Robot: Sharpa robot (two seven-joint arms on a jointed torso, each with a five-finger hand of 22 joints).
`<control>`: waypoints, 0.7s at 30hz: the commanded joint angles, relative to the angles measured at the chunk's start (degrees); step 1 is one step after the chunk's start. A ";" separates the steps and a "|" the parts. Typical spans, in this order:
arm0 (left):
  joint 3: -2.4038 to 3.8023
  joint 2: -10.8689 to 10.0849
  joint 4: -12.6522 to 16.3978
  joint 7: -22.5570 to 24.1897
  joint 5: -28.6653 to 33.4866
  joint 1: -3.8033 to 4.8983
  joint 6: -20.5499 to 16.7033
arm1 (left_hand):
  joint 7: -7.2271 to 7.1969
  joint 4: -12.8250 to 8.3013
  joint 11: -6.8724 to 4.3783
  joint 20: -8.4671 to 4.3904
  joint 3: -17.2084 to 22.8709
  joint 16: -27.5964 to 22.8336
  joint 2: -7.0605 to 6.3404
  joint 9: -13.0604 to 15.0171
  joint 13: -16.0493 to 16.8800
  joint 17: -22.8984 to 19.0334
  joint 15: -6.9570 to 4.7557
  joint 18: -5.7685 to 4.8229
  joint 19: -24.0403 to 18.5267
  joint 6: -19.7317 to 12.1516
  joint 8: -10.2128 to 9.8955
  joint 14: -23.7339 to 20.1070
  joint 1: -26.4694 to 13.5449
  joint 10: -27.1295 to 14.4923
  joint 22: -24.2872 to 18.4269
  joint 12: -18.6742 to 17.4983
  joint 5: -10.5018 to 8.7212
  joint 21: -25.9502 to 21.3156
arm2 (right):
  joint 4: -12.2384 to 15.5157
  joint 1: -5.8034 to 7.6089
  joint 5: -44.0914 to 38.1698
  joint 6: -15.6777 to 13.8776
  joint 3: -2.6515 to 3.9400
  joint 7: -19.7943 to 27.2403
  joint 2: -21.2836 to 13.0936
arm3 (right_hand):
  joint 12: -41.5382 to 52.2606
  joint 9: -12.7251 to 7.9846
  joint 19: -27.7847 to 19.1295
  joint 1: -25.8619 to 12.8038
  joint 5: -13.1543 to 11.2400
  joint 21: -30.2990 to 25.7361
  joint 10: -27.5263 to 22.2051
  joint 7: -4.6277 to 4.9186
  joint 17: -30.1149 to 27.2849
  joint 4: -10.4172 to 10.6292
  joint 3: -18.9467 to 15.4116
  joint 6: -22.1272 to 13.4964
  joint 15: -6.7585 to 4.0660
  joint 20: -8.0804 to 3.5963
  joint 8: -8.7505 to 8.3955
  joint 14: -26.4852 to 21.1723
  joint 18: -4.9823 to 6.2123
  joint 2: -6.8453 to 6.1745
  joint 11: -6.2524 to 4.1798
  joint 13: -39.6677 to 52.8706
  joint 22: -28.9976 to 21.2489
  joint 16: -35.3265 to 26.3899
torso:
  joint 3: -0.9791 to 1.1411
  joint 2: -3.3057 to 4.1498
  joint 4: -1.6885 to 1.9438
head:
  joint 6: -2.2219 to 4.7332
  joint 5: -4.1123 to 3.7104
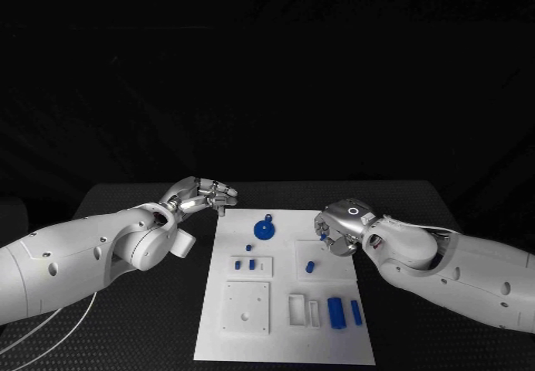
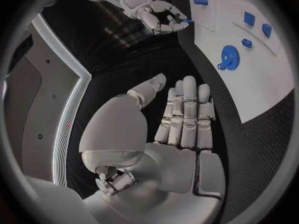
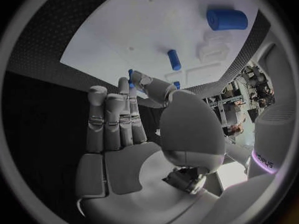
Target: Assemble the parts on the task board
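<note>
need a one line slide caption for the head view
Right hand pinches a small blue part over the white task board; left hand hovers open beside the blue gear.

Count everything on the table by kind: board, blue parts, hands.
task board: 1
blue gear: 1
other blue parts on the board: 6
blue part pinched in the right hand fingers: 1
hands, counting the left hand: 2
Total: 11

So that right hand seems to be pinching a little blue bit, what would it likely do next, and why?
Probably lower the small blue part pinched by the right hand toward the task board beneath it, near the raised white block with a blue peg. The part is held above the board, not yet seated. The left hand holds nothing.
</note>
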 commanded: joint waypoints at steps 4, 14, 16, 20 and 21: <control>0.03 0.93 -1.32 0.43 1.21 0.12 -1.01 | 0.04 -0.04 0.04 -0.36 -0.19 -0.31 0.28 0.06 -0.08 0.07 -0.02 0.65 0.01 -0.50 0.30 0.39 -0.50 -0.43 -0.04 0.37 0.22 -0.24 | 1.96 -0.08 1.70 -0.07 0.02 0.68 2.36 | 0.05 0.00 0.34 -0.36 0.27 0.36 0.23 0.05 0.05 0.08 0.42 0.51 -0.16 0.06 0.08 0.18 2.60 0.14 0.06 -0.04 0.97 0.07 | -0.01 -0.24 -0.06 | 0.23 1.88; 0.02 2.55 -3.37 0.71 3.53 0.10 -2.05 | 0.03 0.06 0.02 -0.38 -0.18 -0.41 0.39 0.07 -0.11 0.13 -0.03 0.64 0.11 -0.49 0.34 0.46 -0.60 -0.41 -0.01 0.50 0.39 -0.29 | 2.14 -1.82 0.62 0.08 -0.49 1.79 9.17 | -0.06 -0.03 0.38 -0.43 0.40 0.37 0.23 0.06 0.05 0.05 0.53 0.49 -0.16 0.03 0.01 0.21 2.60 0.28 0.07 -0.02 0.95 0.00 | 0.03 -0.76 0.00 | -0.25 6.22; 0.02 2.98 -3.85 0.77 3.85 0.10 -2.30 | 0.03 0.08 0.02 -0.38 -0.18 -0.43 0.40 0.07 -0.12 0.14 -0.04 0.63 0.12 -0.48 0.35 0.47 -0.62 -0.41 -0.01 0.52 0.42 -0.30 | 1.90 -2.26 0.23 0.08 -1.04 1.98 10.51 | -0.10 -0.04 0.38 -0.45 0.44 0.38 0.22 0.07 0.04 0.02 0.55 0.48 -0.15 0.02 -0.01 0.22 2.60 0.32 0.07 -0.02 0.95 -0.02 | 0.01 -0.87 0.01 | -0.50 6.99; 0.02 3.62 -4.45 0.81 4.19 0.10 -2.53 | 0.03 0.11 0.01 -0.38 -0.18 -0.46 0.44 0.07 -0.13 0.16 -0.04 0.63 0.14 -0.47 0.37 0.49 -0.65 -0.40 0.00 0.56 0.46 -0.33 | 1.88 -3.23 -0.38 0.32 -2.03 2.11 12.05 | -0.13 -0.05 0.40 -0.48 0.50 0.38 0.23 0.07 0.04 -0.03 0.56 0.48 -0.15 0.01 -0.03 0.23 2.60 0.37 0.08 -0.01 0.94 -0.04 | -0.04 -1.02 0.20 | -1.02 8.05; 0.02 3.66 -4.48 0.80 4.19 0.10 -2.53 | 0.03 0.11 0.01 -0.38 -0.18 -0.47 0.44 0.07 -0.13 0.16 -0.04 0.63 0.14 -0.47 0.37 0.49 -0.65 -0.40 0.00 0.57 0.46 -0.33 | 1.91 -3.37 -0.38 0.33 -2.06 2.10 12.13 | -0.14 -0.05 0.40 -0.48 0.50 0.38 0.23 0.07 0.04 -0.03 0.56 0.48 -0.15 0.01 -0.03 0.24 2.60 0.37 0.08 -0.01 0.94 -0.05 | -0.04 -1.02 0.21 | -1.15 8.18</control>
